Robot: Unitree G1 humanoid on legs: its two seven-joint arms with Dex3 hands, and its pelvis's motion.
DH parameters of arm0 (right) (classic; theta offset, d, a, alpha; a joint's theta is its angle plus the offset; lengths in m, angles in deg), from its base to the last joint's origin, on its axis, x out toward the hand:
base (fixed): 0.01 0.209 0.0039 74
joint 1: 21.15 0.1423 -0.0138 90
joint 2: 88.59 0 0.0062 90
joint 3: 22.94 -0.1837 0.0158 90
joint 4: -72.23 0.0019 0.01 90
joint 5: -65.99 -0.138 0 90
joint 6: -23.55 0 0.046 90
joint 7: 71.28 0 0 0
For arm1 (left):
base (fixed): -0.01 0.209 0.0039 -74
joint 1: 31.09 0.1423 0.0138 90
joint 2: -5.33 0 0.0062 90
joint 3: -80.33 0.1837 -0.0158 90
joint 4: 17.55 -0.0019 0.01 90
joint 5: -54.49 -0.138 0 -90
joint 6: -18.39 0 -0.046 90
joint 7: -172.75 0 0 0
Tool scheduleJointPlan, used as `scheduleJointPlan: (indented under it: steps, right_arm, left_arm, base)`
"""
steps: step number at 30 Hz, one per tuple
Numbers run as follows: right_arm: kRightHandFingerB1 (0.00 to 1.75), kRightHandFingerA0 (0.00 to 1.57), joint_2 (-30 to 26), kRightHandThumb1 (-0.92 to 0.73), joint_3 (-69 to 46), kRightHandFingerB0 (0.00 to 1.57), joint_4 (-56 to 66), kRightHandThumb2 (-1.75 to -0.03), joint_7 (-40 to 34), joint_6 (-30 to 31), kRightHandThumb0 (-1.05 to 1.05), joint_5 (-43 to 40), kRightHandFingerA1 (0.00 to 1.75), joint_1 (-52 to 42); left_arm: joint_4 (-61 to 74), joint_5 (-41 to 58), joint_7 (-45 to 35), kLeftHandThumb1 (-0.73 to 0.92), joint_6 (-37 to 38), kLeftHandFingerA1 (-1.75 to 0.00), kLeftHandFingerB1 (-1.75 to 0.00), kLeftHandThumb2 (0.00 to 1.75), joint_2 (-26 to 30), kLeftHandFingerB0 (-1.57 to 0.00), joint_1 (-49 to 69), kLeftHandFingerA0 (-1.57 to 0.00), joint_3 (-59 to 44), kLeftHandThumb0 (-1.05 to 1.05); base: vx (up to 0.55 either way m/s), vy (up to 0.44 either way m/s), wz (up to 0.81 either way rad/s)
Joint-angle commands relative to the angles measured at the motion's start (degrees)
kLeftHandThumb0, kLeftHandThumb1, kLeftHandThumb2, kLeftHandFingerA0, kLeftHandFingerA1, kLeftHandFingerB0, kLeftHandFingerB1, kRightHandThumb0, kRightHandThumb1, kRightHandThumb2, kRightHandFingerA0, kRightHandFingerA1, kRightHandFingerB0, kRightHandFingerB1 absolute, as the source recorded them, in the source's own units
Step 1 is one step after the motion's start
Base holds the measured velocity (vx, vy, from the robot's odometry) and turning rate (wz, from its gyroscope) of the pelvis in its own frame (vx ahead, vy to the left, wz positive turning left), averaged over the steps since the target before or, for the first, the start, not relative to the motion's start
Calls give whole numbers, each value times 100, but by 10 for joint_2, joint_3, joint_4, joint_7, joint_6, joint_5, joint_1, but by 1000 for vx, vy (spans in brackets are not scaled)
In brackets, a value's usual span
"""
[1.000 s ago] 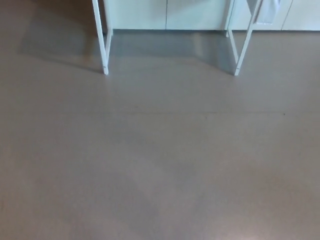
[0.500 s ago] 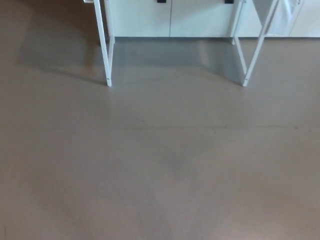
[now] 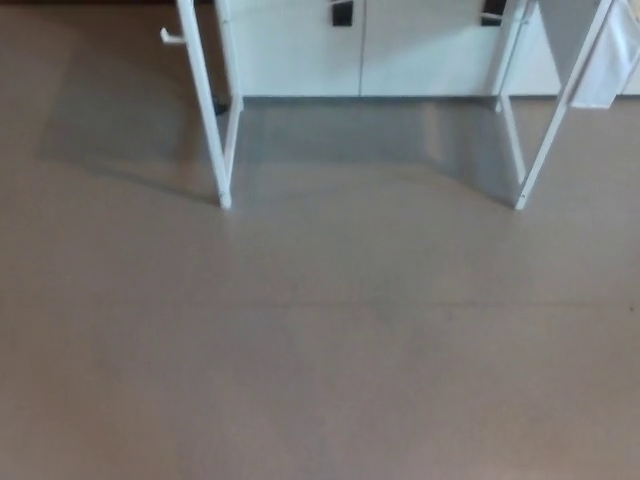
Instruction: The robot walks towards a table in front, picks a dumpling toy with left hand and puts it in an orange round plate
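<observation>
Soft, even, rather dim light with a cool grey-blue cast. Broad pale shadow on the floor (image 3: 320,340) under the table, between the white table legs (image 3: 222,150), stretching left of them. Faint lighter patch in the lower middle. No hard glare. Slightly blurred throughout, grainy; edges of the cabinet doors (image 3: 300,50) not sharp.

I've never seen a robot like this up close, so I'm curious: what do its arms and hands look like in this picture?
Neither arm nor hand shows in the head view at this moment, so their look cannot be told from it. The camera takes in grey-brown floor, two white table legs and white cabinets with dark handles behind them.
</observation>
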Motion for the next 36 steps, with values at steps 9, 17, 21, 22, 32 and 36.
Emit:
scheduleJointPlan:
  steps: [9,17,21,22,32,36]
  right_arm:
    - [32,64,-3,-58,1,33,0,-58,1,-5,-29,0,44,-9]
    - [32,67,-5,-57,7,33,0,-58,3,-6,-28,7,47,-14]
    - [32,70,-3,-57,12,34,-1,-58,-4,-7,-29,11,48,-13]
    - [32,68,-2,-57,10,34,-1,-57,-3,-3,-30,9,49,-12]
    - [32,69,-1,-58,11,34,-1,-57,-3,-2,-30,12,56,-10]
    - [32,65,-3,-58,14,34,2,-58,1,-1,-31,15,46,-7]
  left_arm:
    - [-5,-5,-6,47,-3,-60,-30,55,7,-24,-1,-68,-1,-24]
    - [-2,1,-20,48,4,-68,-29,54,11,-23,3,-62,-8,-24]
    - [-3,9,-35,47,2,-55,-29,54,12,-21,0,-57,-18,-29]
    - [-3,8,-35,32,3,-66,-47,83,12,-7,0,-48,-19,-20]
    - [-2,0,-20,49,1,-46,-29,55,10,-22,1,-50,-12,-30]
    - [-3,0,-22,50,-4,-43,-29,55,9,-21,-1,-46,-12,-32]
  base:
    - [450,179,-16]
    - [460,-42,27]
    - [560,-64,27]
    - [543,-56,2]
    - [447,134,-24]
    - [379,194,-9]
